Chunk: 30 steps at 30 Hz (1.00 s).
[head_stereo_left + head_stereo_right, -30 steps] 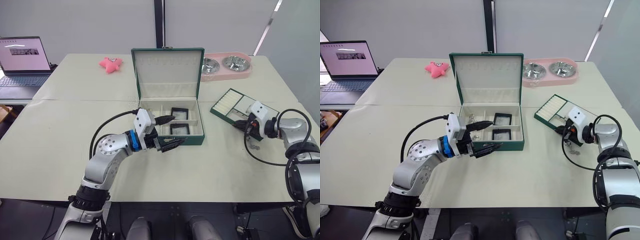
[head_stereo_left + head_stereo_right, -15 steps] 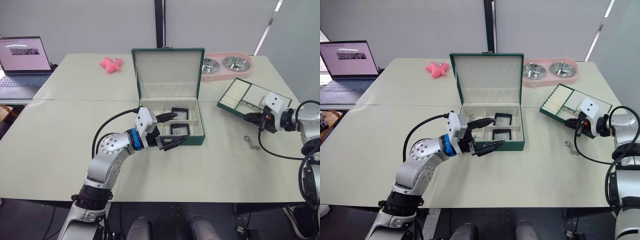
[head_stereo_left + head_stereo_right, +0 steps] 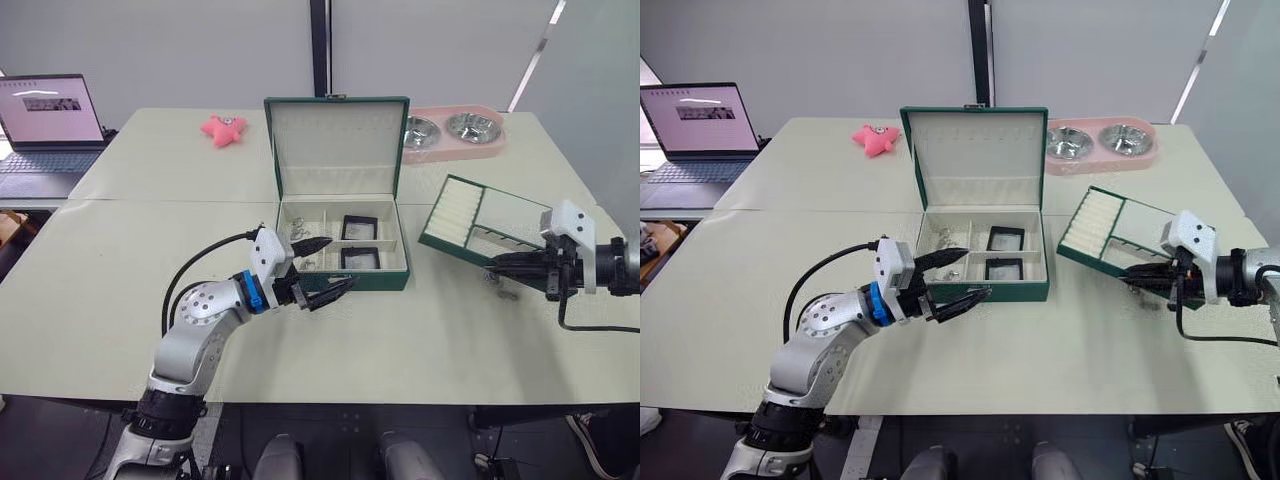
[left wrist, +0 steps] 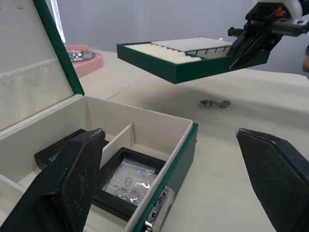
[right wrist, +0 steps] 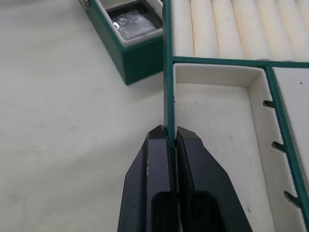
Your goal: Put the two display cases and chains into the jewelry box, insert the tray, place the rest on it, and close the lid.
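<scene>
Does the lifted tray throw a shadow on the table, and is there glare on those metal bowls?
Left wrist view: the shallow green-rimmed, cream-lined tray, pinched by the right gripper, hangs above the pale table with only a faint, soft shadow beneath. Left eye view: the two round steel bowls show bright highlights.

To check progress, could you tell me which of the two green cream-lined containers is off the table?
The shallow dark green tray, pinched at its rim by the right hand. The deeper dark green jewelry box sits on the table, lid up.
</scene>
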Available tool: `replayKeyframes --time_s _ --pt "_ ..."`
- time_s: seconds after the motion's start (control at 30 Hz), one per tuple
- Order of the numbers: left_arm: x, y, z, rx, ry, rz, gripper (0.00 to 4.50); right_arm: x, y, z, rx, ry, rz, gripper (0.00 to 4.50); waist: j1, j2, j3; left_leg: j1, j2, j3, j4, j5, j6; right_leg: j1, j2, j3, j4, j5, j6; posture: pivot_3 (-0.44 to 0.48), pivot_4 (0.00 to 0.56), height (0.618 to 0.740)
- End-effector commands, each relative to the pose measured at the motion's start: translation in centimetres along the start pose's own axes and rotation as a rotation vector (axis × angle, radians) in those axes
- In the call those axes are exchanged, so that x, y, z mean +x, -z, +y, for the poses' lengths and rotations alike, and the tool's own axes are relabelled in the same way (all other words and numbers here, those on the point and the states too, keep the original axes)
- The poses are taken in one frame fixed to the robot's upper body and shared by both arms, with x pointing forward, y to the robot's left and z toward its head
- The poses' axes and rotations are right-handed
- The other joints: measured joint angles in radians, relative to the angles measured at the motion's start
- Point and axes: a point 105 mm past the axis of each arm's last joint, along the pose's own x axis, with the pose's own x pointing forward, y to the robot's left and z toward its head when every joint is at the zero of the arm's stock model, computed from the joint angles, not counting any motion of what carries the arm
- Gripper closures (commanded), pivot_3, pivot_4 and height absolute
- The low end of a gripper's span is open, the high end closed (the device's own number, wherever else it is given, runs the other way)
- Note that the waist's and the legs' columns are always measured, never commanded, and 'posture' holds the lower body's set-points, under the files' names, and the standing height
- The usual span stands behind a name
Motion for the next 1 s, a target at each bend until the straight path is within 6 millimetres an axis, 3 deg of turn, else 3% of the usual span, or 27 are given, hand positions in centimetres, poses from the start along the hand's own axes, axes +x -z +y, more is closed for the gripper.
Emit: replayKeyframes --time_s 0.03,0.33,0.6,1.0 --pt "-1.5 -1.2 0.5 0.043 -0.053 -0.024 0.00 0.0 -2.7 1.3 -0.066 -0.014 -0.046 4.46 0.002 0.000 0.000 0.000 0.000 0.000 0.000 0.000 0.000 0.000 0.000 0.000 0.000 0.000 0.000 0.000 0.150 0.740" --pt "-5.5 -0.4 0.3 0.028 -0.227 0.010 0.00 4.8 -4.6 3.5 -0.133 -0.162 -0.083 4.46 0.002 0.000 0.000 0.000 0.000 0.000 0.000 0.000 0.000 0.000 -0.001 0.000 -0.001 0.000 0.000 0.000 0.150 0.740" --pt "-8.2 -0.2 -0.6 -0.009 -0.386 0.012 0.00 9.9 -6.8 3.0 -0.234 -0.229 -0.058 4.46 -0.001 -0.001 0.000 0.000 0.000 0.000 0.000 0.000 0.000 -0.001 -0.001 0.000 0.000 0.000 0.000 0.000 0.150 0.740" --pt "-9.9 -0.2 -1.2 -0.019 -0.506 0.012 0.00 15.5 -8.8 2.4 -0.325 -0.296 -0.012 4.46 -0.003 -0.001 0.001 0.000 0.000 -0.001 0.000 0.000 0.000 -0.002 -0.001 -0.001 0.000 0.000 0.000 0.000 0.150 0.740"
